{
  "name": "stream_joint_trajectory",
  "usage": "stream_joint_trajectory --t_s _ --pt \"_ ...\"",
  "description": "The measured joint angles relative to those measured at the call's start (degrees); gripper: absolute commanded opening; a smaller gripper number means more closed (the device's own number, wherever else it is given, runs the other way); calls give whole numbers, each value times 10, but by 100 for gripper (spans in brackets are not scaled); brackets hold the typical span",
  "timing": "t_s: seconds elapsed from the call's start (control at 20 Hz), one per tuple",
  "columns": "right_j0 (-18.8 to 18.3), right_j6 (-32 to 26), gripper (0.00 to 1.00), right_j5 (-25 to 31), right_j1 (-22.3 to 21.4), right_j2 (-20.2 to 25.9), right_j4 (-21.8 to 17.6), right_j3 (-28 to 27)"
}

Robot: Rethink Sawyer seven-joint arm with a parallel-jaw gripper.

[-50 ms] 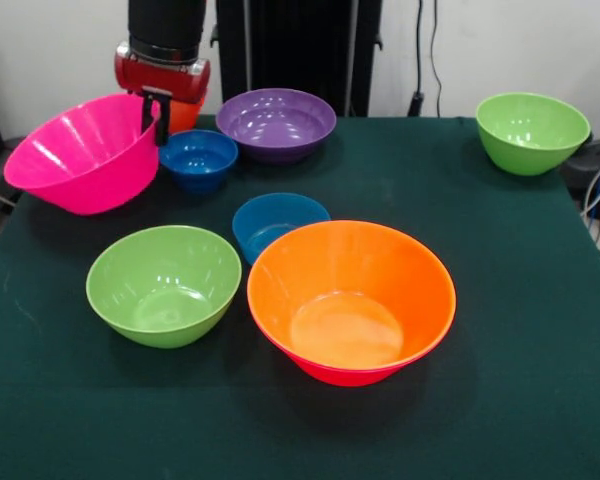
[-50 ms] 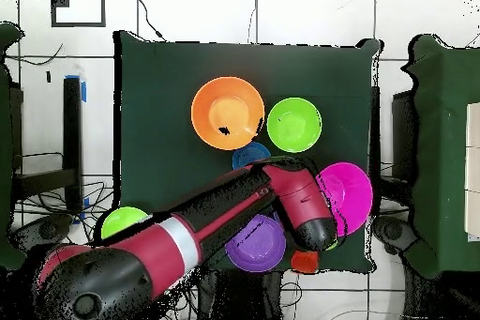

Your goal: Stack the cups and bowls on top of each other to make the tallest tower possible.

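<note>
Pink bowl (image 1: 85, 155) at far left of table, tilted, lifted by its rim. Gripper (image 1: 155, 115) pinches that rim, closed on the thin wall. Glossy plastic: probably light, stiff, slippery; the rim is the only sensible hold. Orange bowl (image 1: 352, 300) sits near centre over a pink one. Dark green cloth (image 1: 540, 380) covers the table; white wall, cables behind.

No lettering, label, brand mark, number or sign can be read in either view. The glossy bowls, such as the big orange bowl (image 1: 351, 300) and the green bowl (image 1: 164, 284) just beside it, are plain plastic in one colour each. The dark green table cloth (image 1: 520, 300) under them carries no print.
</note>
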Motion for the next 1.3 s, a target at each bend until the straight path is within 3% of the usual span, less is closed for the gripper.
stream_joint_trajectory --t_s 0.3,0.75,1.3 --pt "47 78 0 -25 15 -27 -2 0" --pt "108 113 0 -68 27 -65 -2 -2" --pt "117 123 0 -96 41 -102 -1 -15"
